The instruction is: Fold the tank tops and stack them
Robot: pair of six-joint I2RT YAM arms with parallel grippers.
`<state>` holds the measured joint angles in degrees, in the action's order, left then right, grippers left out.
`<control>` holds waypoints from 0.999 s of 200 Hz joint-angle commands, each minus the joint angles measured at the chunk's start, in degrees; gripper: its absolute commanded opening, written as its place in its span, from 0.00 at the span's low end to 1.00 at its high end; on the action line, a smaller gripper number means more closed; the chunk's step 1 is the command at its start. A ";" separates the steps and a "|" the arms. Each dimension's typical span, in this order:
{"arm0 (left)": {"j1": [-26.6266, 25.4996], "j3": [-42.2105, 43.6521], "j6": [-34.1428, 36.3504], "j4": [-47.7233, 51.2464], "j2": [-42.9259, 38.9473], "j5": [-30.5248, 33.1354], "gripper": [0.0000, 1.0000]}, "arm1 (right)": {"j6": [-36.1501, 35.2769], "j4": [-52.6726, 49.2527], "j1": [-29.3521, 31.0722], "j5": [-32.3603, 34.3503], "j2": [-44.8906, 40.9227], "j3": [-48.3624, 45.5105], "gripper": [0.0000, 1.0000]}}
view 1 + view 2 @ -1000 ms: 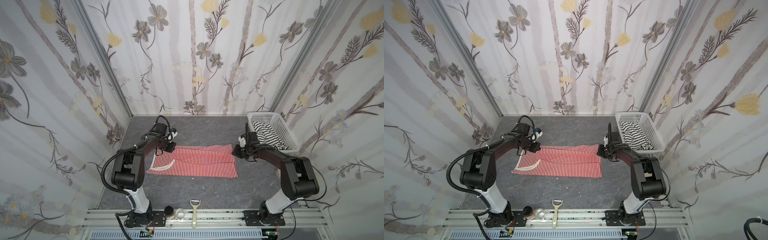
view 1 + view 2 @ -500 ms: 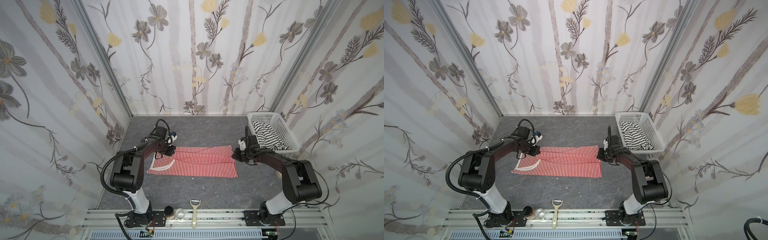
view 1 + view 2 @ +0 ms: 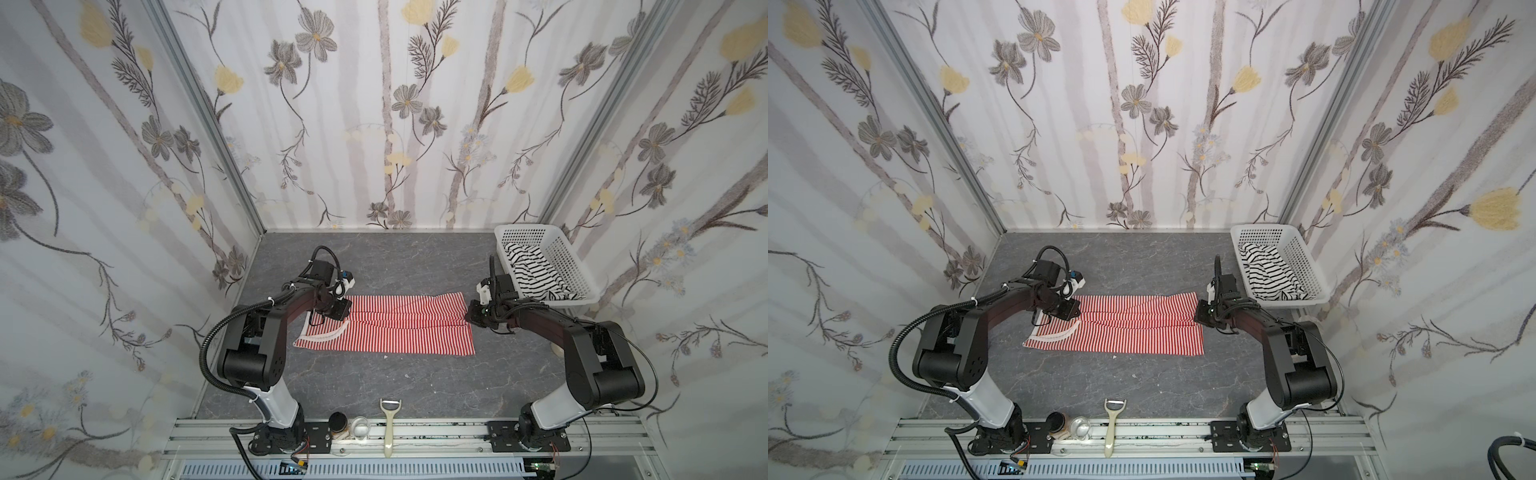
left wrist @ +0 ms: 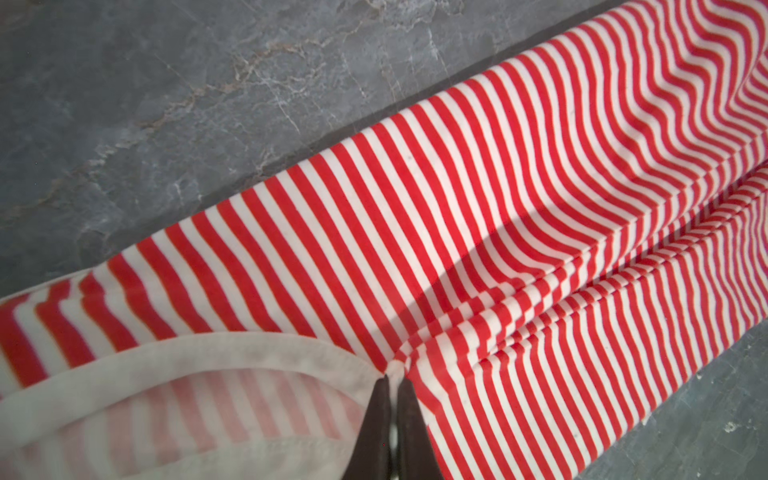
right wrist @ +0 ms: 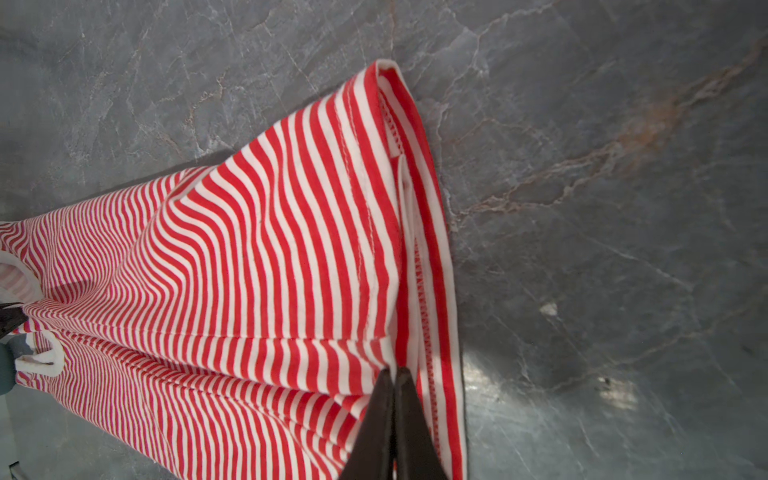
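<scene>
Between the two grippers, the red-and-white tank top point(image 3: 390, 324) lies stretched on the grey table point(image 3: 374, 257), a crease running from one gripper to the other. The left gripper point(image 4: 392, 376) is pinched tight on the cloth beside the white edging point(image 4: 232, 347). The right gripper point(image 5: 392, 370) is pinched on the hem end, and fabric puckers at both tips. Just beyond the right gripper, on the side away from the left one, the black-striped tank top point(image 3: 532, 270) sits crumpled in the white basket point(image 3: 569, 257).

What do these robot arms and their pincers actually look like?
The left arm and right arm are black jointed links on white lower segments. A ribbed black hose loops beside the left one. The left gripper and right gripper have slim dark tapering fingers.
</scene>
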<state>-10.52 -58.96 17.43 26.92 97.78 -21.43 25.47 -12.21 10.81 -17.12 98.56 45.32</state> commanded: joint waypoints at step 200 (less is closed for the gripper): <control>-2.37 -3.08 1.53 -0.32 4.61 2.08 0.53 | 6.04 4.11 7.87 5.83 6.98 5.38 0.26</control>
<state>-12.03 -65.06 16.78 26.24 103.74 -19.40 30.72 -9.93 18.28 -12.05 106.28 52.56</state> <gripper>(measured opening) 0.532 0.258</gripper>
